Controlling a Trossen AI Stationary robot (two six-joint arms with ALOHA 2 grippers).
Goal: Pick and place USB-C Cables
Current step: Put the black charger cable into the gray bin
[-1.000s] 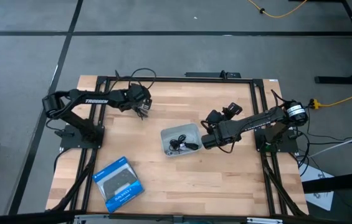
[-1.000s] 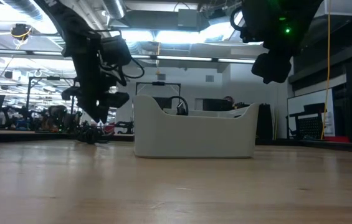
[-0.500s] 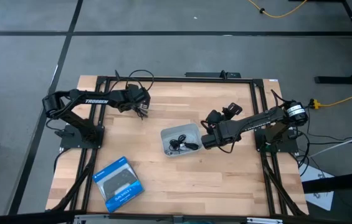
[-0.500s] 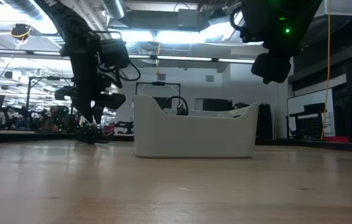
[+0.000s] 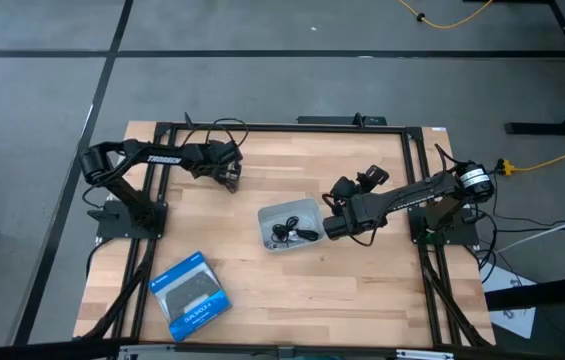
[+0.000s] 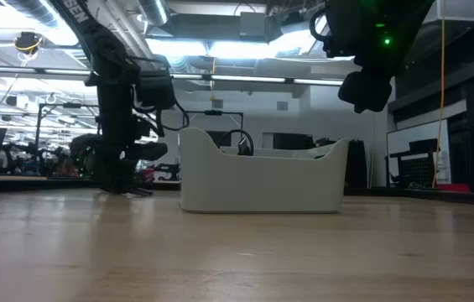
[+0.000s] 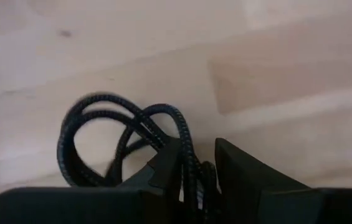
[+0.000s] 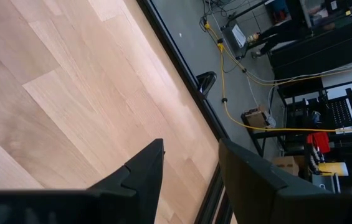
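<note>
A black braided USB-C cable (image 7: 76, 134) lies loosely coiled on the wood near the table's far left. My left gripper (image 5: 228, 180) (image 6: 126, 186) (image 7: 199, 180) is down at the table top, closing on it. A pale bin (image 5: 266, 215) (image 6: 262, 180) at the table's middle holds black coiled cables (image 5: 292, 232). I cannot make out any pale cables. My right gripper (image 5: 330, 228) (image 8: 191, 165) hangs open above the table just right of the bin, holding nothing. My left gripper comes from above, pointing down, and has strands of the black cable's coil (image 7: 190, 157) between its two fingers, not yet pinched. The loops spread out beyond the fingers (image 7: 166, 171) and still lie flat on the table.
A blue-and-black flat box (image 5: 190, 295) lies near the table's near left corner. A black metal frame (image 5: 282, 128) runs around the table edges. Bare wood lies between the bin and the left gripper.
My left gripper has come down from just above the table to the table top, onto the black cable, and its arm has shifted slightly. The right arm has kept still.
</note>
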